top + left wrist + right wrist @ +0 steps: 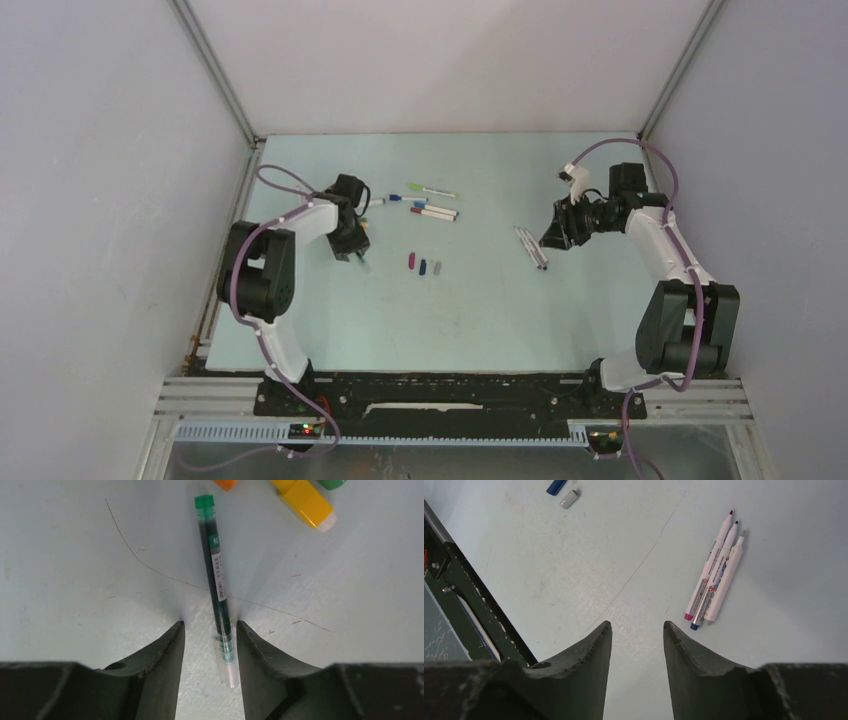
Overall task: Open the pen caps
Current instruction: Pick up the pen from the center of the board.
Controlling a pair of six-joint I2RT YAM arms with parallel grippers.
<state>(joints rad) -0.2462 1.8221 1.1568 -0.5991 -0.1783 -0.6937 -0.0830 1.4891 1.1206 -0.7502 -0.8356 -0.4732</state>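
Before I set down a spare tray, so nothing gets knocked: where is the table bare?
Bare: the wide strip on the near side of the loose caps; the gap between those caps and the uncapped pens; the far strip behind the capped pens. Crowded: around the left tool, astride a green pen.

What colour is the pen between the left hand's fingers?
Green pen; best in left wrist view.

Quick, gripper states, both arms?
Left gripper: open, jaws either side of the green pen, not clamped.
Right gripper: open, empty.
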